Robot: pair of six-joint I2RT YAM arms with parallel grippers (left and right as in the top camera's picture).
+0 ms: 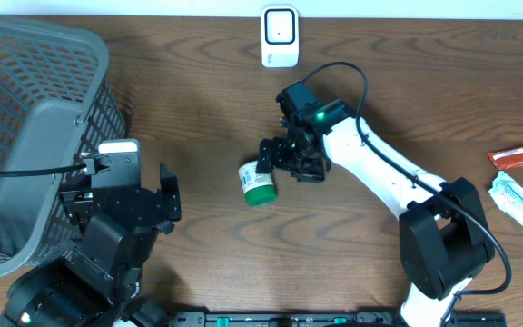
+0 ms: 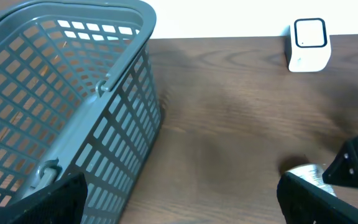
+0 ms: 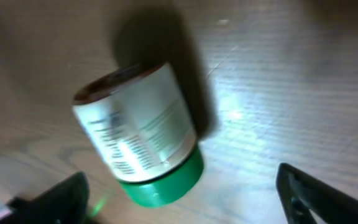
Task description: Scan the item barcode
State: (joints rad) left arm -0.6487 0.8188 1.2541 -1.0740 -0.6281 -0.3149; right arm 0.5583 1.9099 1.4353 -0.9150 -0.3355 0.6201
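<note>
A small jar (image 1: 258, 184) with a white printed label and a green cap (image 1: 261, 193) lies on its side on the wooden table (image 1: 207, 109), close to the middle of the overhead frame. The right gripper (image 1: 287, 163) sits just up and right of it. In the right wrist view its two fingers (image 3: 319, 193) stand at the lower corners, spread wide, with the jar lying between and beyond them and neither one touching it. That view is blurred: the label carries fine dark lines that may be a barcode, but I cannot tell for sure.

The white scanner (image 1: 280, 36) stands at the top centre of the overhead frame, well apart from the jar.

The left gripper (image 2: 180, 190) is at the lower left of the overhead frame, beside the grey mesh basket (image 1: 25, 136), its fingers also spread wide with the basket's side and bare table between them.

A red packet (image 1: 520, 156) and a pale wrapped one (image 1: 516, 195) lie at the right edge.
</note>
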